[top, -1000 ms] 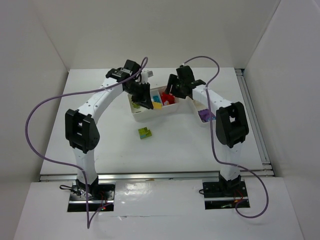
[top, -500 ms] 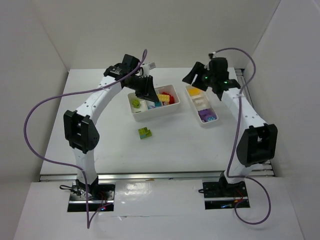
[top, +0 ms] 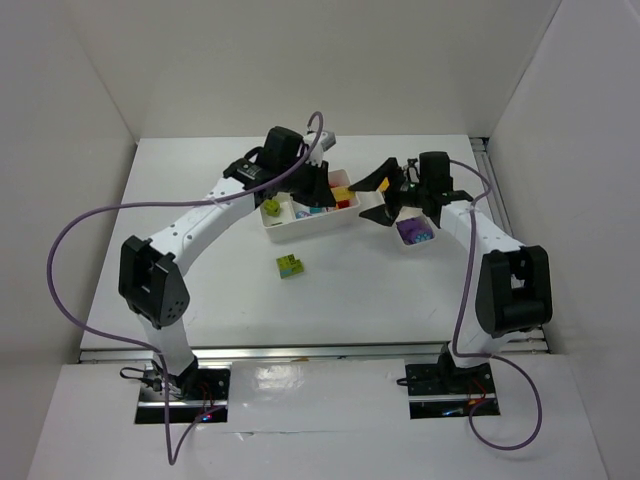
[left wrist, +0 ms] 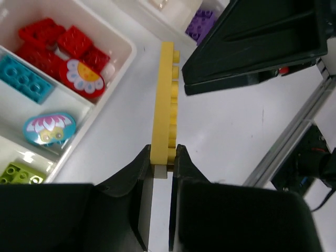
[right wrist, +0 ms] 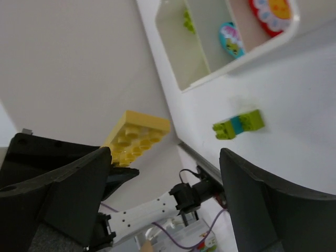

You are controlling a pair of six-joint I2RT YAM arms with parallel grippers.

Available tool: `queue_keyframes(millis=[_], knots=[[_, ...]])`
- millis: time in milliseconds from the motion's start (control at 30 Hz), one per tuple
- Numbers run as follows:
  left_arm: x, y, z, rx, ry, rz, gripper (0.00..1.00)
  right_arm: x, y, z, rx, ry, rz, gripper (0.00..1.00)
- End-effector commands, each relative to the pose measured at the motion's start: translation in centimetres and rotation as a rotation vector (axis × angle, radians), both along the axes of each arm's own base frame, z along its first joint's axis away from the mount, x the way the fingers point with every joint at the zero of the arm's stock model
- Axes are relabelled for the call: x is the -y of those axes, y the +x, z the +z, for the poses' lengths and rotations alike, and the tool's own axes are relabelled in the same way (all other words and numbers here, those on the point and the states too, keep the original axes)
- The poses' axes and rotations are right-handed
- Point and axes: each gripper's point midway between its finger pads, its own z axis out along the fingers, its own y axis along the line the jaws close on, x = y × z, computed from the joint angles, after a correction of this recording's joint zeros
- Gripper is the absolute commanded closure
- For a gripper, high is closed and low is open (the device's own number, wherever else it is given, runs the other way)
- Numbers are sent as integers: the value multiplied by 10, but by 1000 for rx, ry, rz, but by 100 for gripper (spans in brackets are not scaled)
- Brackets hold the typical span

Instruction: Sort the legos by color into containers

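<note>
**Left jaws:** clenched on the lower end of a long yellow studded plastic plate point(left wrist: 165, 100), which stands edge-on out of the grip.

**Right jaws:** spread wide, grasping nothing. The right wrist view puts the yellow plate point(right wrist: 137, 137) just beside one finger. Whether it lies between the two fingers yet cannot be told.

**Change noted:**
- Half a second ago the right arm was out over the far end of the narrow white compartment tray point(top: 408, 244), and the left jaws were above the wide white compartment tray point(top: 300, 232).
- Both sets of jaws now meet above the gap between the trays.
- Judgement: a handover is being set up, so that the yellow plate can go into the narrow tray on the right arm's side.

**View differences:**
- The left wrist view best shows the sorted contents of the wide tray: red bricks point(left wrist: 63, 44), a teal brick point(left wrist: 23, 79) and a lime brick point(left wrist: 16, 170), each colour in its own compartment.
- It also shows two flower-printed pieces point(left wrist: 84, 79) among those bricks, and a purple brick point(left wrist: 202, 23) in the narrow tray.
- The overhead view hides the grip behind the arms.
- The overhead view does place a loose lime-and-teal brick stack point(top: 291, 266) on the white desk point(top: 400, 290), on the near side of the wide tray and well apart from both arms.
- The right wrist view confirms the stack point(right wrist: 239, 124). It is still unsorted.
</note>
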Motion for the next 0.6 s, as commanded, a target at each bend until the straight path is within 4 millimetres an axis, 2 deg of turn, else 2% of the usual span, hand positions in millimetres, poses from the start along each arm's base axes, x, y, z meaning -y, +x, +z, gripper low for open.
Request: queue_keyframes(millis=[0, 133, 167, 200, 267, 300, 367, 433, 567], knots=[[-3, 19, 44, 194, -26, 59, 100, -13, 8, 59, 136, 162, 40, 9], [-1, 15, 42, 196, -23, 56, 100, -15, 14, 55, 107, 183, 36, 6], [-1, 16, 42, 202, -18, 51, 100, -16, 15, 64, 142, 204, 44, 6], [1, 12, 46, 210, -24, 43, 100, -17, 15, 63, 133, 214, 39, 6], [0, 13, 46, 213, -19, 50, 100, -22, 18, 66, 126, 246, 45, 8], [0, 13, 46, 213, -19, 50, 100, -23, 16, 68, 133, 251, 56, 13], [0, 13, 46, 220, -14, 44, 100, -24, 20, 64, 109, 265, 57, 14], [2, 11, 42, 215, -5, 42, 100, -29, 20, 71, 138, 278, 69, 15], [5, 8, 42, 221, -2, 28, 100, -35, 26, 63, 120, 277, 77, 17]])
